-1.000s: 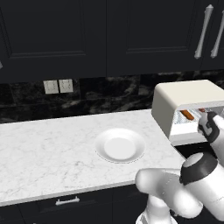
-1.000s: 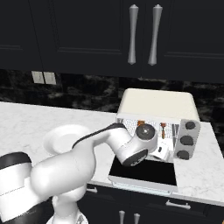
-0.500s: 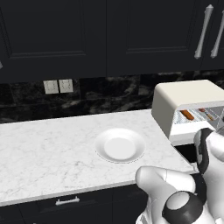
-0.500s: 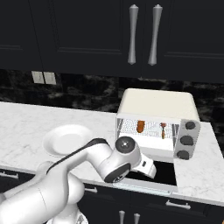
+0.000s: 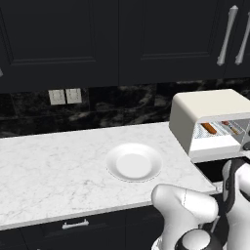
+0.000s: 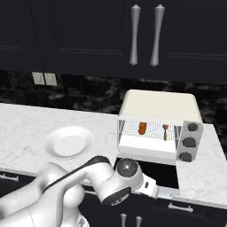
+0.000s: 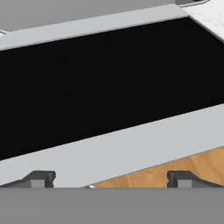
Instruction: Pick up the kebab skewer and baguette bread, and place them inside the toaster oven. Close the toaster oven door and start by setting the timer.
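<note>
Hovering claw (image 7: 109, 178) (fingers wide); door (image 7: 87, 83) below

The robot's arm (image 6: 66, 195) is made of thick, rounded segments in glossy white, with a smooth shell that looks like plastic. Between the segments there are dark bands, almost black, where one part joins the next. One joint (image 6: 126, 169) ends in a round dark grey cap with a small lighter disc in its centre. In the left base view another white rounded segment (image 5: 185, 205) has the same dark round cap below it, and a narrow white link with a black edge stands at the right side. The two small finger tips (image 7: 39, 178) of the gripper (image 7: 109, 180) are dark grey and blocky, with flat tops.
</note>
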